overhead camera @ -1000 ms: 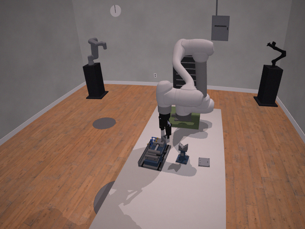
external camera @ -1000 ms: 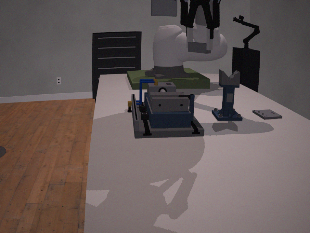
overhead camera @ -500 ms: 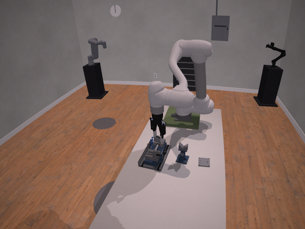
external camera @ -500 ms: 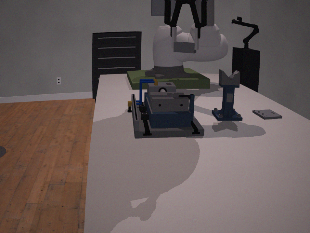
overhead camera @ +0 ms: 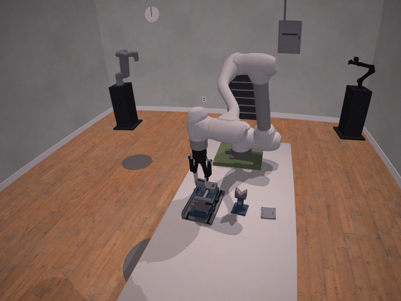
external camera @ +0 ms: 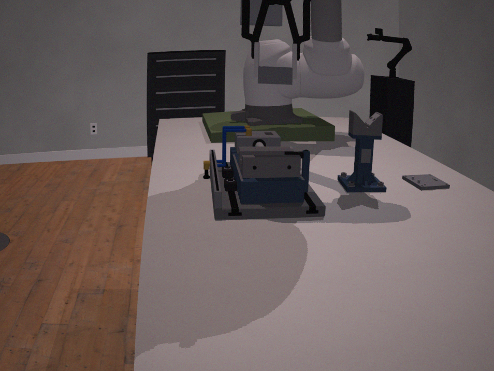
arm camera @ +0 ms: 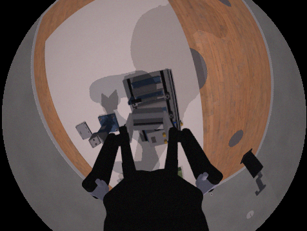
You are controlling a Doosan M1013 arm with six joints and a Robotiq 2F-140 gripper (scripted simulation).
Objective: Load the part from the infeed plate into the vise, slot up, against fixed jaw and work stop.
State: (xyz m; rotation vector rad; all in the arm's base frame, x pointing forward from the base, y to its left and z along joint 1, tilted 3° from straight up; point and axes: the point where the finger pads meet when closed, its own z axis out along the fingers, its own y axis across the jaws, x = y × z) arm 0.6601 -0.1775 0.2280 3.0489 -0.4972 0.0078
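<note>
My gripper (external camera: 276,55) is shut on the part (external camera: 275,75), a grey block that hangs level between the fingers. It is in the air, well above the rear half of the open vise (external camera: 265,171), clear of the jaws. In the wrist view the part (arm camera: 148,120) sits between my fingers with the vise (arm camera: 150,86) below and beyond it. I cannot tell which way the slot faces. In the top view my gripper (overhead camera: 201,177) hovers over the vise's far end (overhead camera: 203,202). The work stop (external camera: 293,153) is a short black rod at the vise's right end.
The blue V-block (external camera: 365,151) stands right of the vise, with nothing in it. The bare infeed plate (external camera: 425,181) lies further right. Blue air hoses (external camera: 229,139) rise at the vise's left rear. The green arm base (external camera: 267,125) is behind.
</note>
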